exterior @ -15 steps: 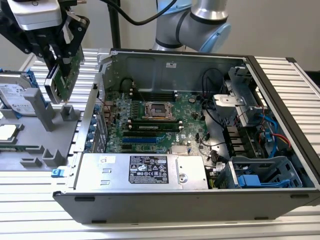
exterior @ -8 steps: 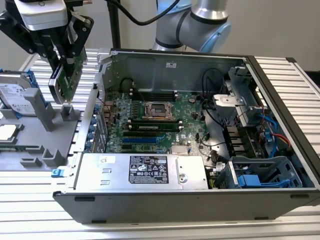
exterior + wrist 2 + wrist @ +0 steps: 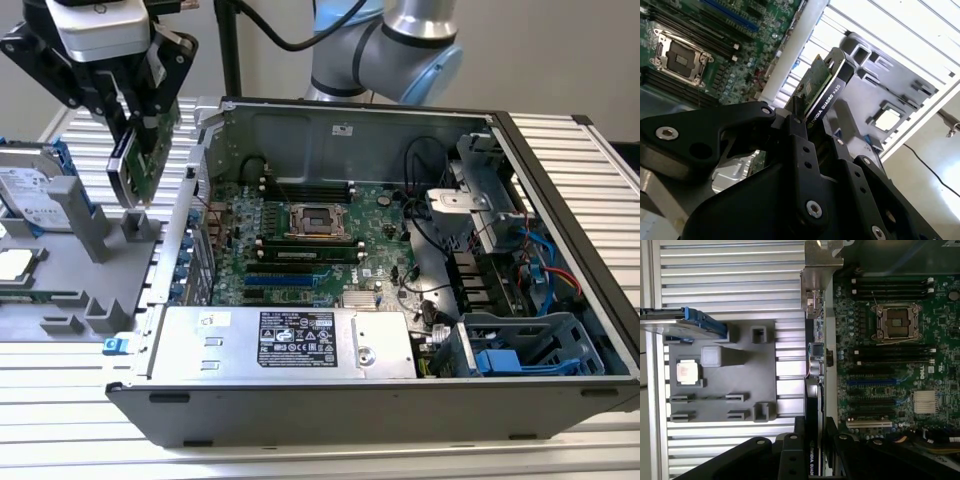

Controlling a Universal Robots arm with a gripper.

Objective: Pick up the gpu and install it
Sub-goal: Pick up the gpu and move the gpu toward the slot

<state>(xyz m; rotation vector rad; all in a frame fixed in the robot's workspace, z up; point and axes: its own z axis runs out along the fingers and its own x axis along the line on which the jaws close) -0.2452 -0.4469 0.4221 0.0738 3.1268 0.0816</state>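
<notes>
Pickup's done: our end effector [image 3: 140, 118] grips the gpu [image 3: 138, 170] at 10 o'clock in the exterior view; we haven't installed it yet.

an open computer case [image 3: 350, 415] lies on the worktop [image 3: 580, 130]. inside it the motherboard [image 3: 240, 225] lies flat on the case floor. the power supply [image 3: 290, 340] sits in front of it, and a drive cage [image 3: 520, 350] is at the exterior view's right. a parts holder [image 3: 60, 270] lies just beside the case at the exterior view's left. it carries a hard drive [image 3: 35, 190] at its far end and a processor [image 3: 15, 263] nearer the front. the gpu [image 3: 135, 165], clamped in the pincer [image 3: 140, 115], hangs above the holder between the hard drive and the case wall.
</notes>
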